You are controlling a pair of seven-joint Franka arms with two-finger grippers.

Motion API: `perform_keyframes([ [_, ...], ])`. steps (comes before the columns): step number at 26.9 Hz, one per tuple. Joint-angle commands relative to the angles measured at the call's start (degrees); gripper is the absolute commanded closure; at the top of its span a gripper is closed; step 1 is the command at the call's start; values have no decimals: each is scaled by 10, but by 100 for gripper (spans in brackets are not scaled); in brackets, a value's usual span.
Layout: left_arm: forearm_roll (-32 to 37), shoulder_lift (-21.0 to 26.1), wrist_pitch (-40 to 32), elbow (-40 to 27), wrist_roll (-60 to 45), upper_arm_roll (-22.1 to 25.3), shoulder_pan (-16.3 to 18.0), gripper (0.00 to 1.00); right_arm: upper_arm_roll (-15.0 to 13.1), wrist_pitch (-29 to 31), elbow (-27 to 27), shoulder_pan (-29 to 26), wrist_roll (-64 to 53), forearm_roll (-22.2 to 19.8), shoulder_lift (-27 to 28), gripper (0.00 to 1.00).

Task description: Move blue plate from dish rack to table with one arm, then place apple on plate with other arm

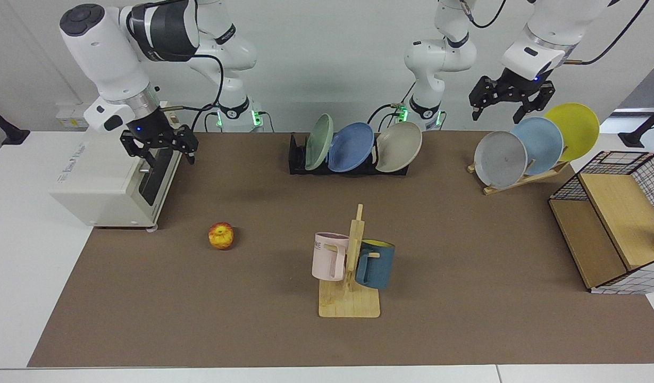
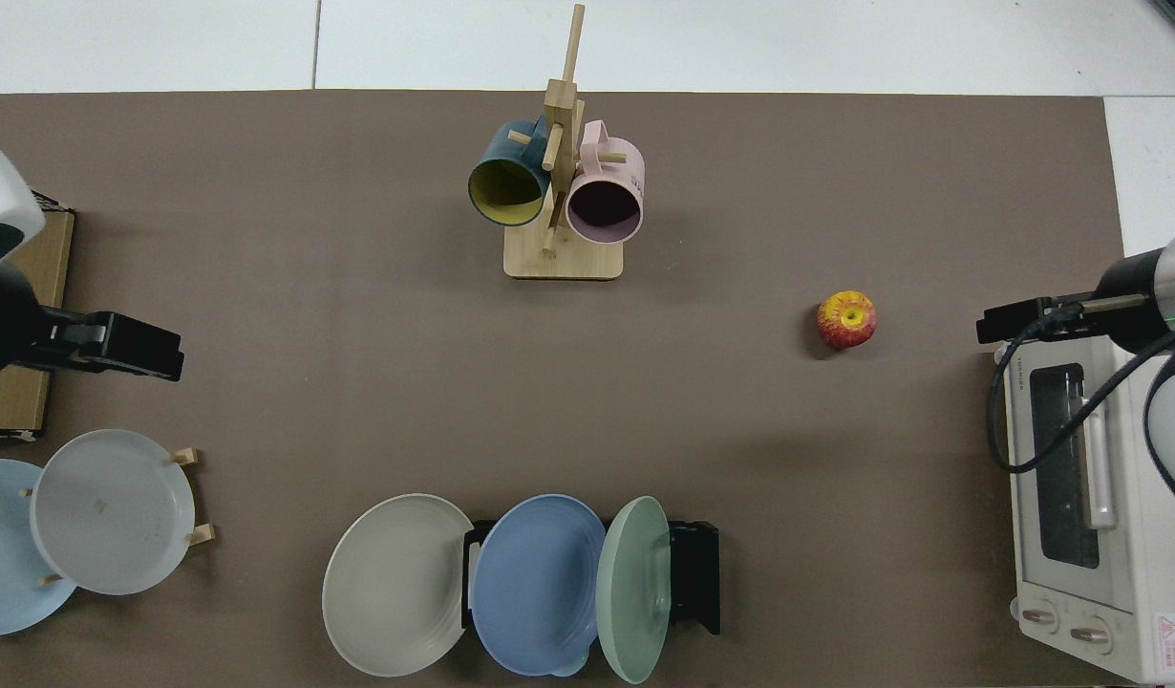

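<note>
My left gripper [image 1: 501, 109], fingers apart, hangs nearer the blue plate [image 1: 351, 147], leaning mid-rack at the desk's rear edge; my right gripper [image 1: 159, 148] waits, also spread.

The black dish rack [image 1: 298, 159] holds a pale green plate [image 1: 319, 141], the periwinkle blue plate [image 1: 351, 147] beside it, and a beige plate [image 1: 399, 147]. The table [image 1: 465, 255] carries a plain brown mat with white borders. The apple [image 1: 221, 235] is red with yellow patches. The light wooden mug stand [image 1: 350, 298] carries a pink mug [image 1: 329, 255] and a dark teal mug [image 1: 376, 264] with yellow interior.
</note>
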Motion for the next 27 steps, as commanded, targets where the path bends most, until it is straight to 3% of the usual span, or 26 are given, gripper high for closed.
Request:
perform_keyframes([
  [1, 0, 7, -12, 19, 6, -2, 2, 1, 1, 5, -7, -2, -11, 2, -7, 0],
  [27, 6, -22, 2, -29, 5, 2, 15, 0, 1, 5, -7, -2, -11, 2, -7, 0],
])
